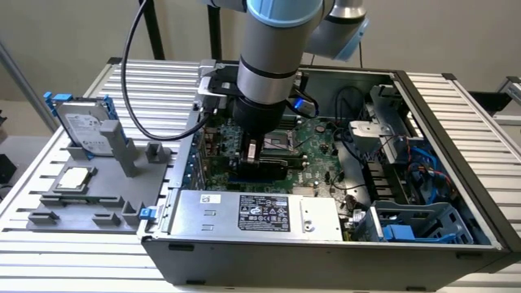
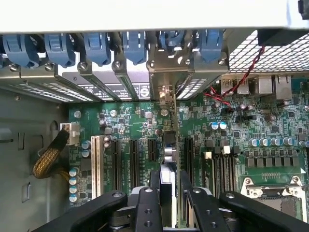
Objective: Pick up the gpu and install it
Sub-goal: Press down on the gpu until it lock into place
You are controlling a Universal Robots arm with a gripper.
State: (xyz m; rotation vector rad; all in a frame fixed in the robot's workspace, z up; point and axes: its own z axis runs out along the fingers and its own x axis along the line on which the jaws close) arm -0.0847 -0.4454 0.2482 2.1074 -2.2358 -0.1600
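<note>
Over motherboard (image 2: pixel 145 130), gpu (image 2: pixel 170 159) between end effector (image 2: pixel 170 193) fingers

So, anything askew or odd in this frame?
Nothing stands out. The end effector holds the gpu edge-on over the motherboard slots, upright and in line with them. The hard drive sits in its grey holder.

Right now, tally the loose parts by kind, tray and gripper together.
Silver hard drive with blue tabs, on the grey tray: 1
Small square silver chip, same tray: 1
Thin green gpu card, in the gripper: 1
Total: 3
</note>
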